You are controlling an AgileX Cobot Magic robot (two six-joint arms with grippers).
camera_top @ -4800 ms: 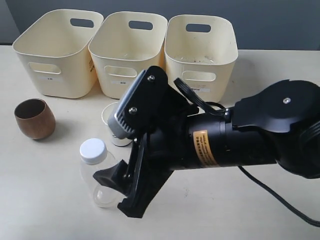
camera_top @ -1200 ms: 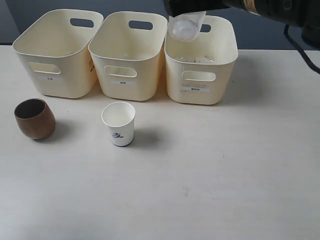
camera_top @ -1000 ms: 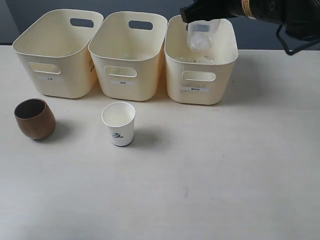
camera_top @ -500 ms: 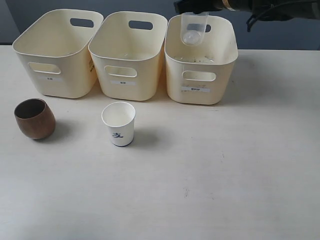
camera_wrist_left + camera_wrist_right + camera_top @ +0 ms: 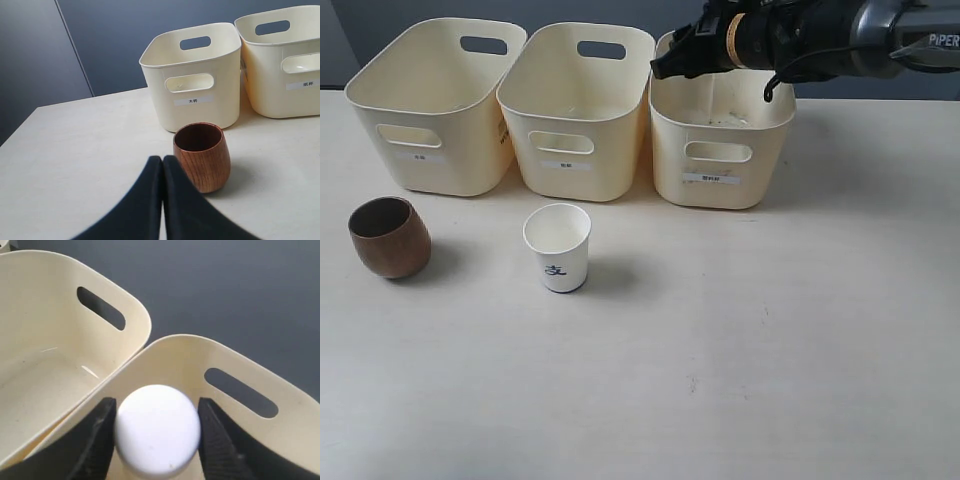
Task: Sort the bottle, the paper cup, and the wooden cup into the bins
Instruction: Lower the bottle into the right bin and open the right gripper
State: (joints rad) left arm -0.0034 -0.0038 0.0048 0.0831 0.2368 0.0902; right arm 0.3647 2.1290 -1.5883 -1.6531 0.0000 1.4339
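My right gripper (image 5: 156,407) is shut on the bottle, whose white cap (image 5: 157,429) fills the gap between the fingers. It hangs over the right bin (image 5: 720,150), at its back left corner. In the exterior view the black right gripper (image 5: 667,66) hides the bottle. The paper cup (image 5: 558,248) stands upright on the table in front of the middle bin (image 5: 570,140). The wooden cup (image 5: 389,238) stands upright in front of the left bin (image 5: 430,130). My left gripper (image 5: 162,161) is shut and empty, just short of the wooden cup (image 5: 201,156).
The three cream bins stand side by side along the back of the pale table (image 5: 740,340). A dark wall lies behind them. The right arm (image 5: 800,35) reaches in from the top right.
The right arm lifted the bottle off the table and carried it over the right bin. Over the last second it swung left and down, and the arm now hides the bottle.
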